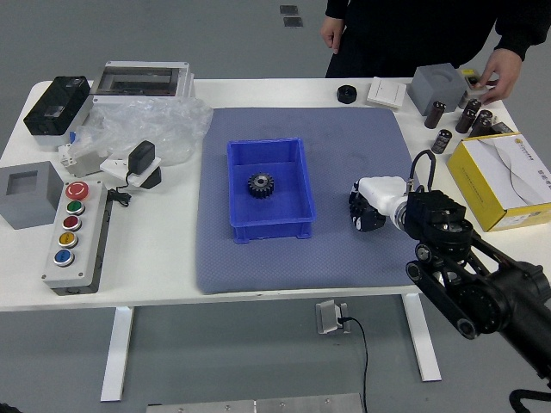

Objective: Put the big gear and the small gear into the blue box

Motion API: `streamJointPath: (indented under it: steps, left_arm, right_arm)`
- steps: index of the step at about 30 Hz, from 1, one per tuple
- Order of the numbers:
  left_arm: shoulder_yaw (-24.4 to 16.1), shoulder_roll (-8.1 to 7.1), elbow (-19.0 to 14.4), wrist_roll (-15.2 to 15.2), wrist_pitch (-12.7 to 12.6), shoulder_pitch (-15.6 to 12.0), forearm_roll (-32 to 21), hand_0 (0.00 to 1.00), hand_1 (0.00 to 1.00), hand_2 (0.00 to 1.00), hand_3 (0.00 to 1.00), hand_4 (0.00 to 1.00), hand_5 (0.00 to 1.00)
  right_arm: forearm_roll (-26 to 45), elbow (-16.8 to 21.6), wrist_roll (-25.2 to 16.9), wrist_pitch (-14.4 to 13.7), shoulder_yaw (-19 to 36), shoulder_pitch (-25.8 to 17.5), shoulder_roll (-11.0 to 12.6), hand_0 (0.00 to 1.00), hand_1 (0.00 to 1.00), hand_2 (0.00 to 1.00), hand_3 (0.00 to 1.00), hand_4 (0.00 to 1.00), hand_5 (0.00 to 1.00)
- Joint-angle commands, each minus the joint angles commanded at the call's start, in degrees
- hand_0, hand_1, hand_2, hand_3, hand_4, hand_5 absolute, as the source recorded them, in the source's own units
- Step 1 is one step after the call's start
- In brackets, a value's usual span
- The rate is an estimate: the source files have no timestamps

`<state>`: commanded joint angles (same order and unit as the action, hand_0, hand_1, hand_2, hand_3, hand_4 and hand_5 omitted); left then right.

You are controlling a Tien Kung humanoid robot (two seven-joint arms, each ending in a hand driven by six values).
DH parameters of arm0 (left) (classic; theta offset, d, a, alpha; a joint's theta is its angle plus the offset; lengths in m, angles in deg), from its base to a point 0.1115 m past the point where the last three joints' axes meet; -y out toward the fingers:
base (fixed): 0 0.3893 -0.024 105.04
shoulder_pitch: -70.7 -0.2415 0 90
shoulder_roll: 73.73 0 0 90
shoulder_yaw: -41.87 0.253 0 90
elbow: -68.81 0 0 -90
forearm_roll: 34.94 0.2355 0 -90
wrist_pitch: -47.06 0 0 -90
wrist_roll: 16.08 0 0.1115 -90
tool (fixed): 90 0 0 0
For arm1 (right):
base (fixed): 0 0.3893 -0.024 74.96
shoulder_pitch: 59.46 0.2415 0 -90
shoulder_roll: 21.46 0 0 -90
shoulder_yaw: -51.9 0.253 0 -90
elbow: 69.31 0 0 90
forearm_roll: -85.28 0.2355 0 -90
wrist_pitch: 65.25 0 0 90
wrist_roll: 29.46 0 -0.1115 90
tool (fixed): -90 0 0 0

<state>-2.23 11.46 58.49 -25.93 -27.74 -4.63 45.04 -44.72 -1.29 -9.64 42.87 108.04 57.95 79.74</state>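
Blue box [274,231] sits at 9 o'clock from the robot's right hand [377,196], taking 12 as the far side. That bearing decides the next move. Black toothed gear [261,185] is inside the box, near its middle, also at 9 o'clock. Can't tell if it's the big or the small one.

Right hand is low over the grey mat [344,267], near the box wall, apart from it. Can't tell if it's open, closed or gripping: its underside is hidden and black blends into black. Second gear isn't identifiable; could be under or in that hand. Black round piece [346,94] lies up near 12 o'clock, on the tabletop [151,258] just past the mat. No teeth I can make out, so I wouldn't call it a gear.

Right arm [452,267] enters from 4 o'clock. It's the arm for this; the left is out of view. Box long axis runs roughly 12 to 6, so its long side faces the hand.

If a gear is in hand, my call: lift clear of the wall, travel to 9, lower beside the first gear. Risks: clipping the rim, landing gear on gear.

Person's hands: one hangs at the far edge, 12 o'clock; other touches a small button box, between 1 and 2.
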Motion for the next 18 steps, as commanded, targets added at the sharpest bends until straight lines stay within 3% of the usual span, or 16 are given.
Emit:
streamJointPath:
  steps: [10,11,18]
  left_arm:
    - [-0.06,0.04,0.0,0.08,0.0,-0.01,0.18,0.876,0.858,0.851,0.834,0.783,0.508]
    - [-0.03,0.05,0.0,0.08,0.01,-0.01,0.16,0.876,0.859,0.851,0.834,0.783,0.508]
    - [0.08,0.14,0.0,0.06,0.1,-0.05,0.15,0.876,0.858,0.851,0.834,0.784,0.508]
  right_arm:
    - [0.0,-0.4,-0.04,-0.31,-0.03,-0.01,-0.16,0.542,0.569,0.703,0.66,0.492,0.164]
    - [0.0,-0.46,-0.05,-0.39,-0.02,0.0,-0.18,0.527,0.548,0.67,0.617,0.475,0.142]
    - [0.0,-0.83,-0.1,-1.2,0.04,-0.07,-0.34,0.518,0.532,0.638,0.59,0.452,0.112]
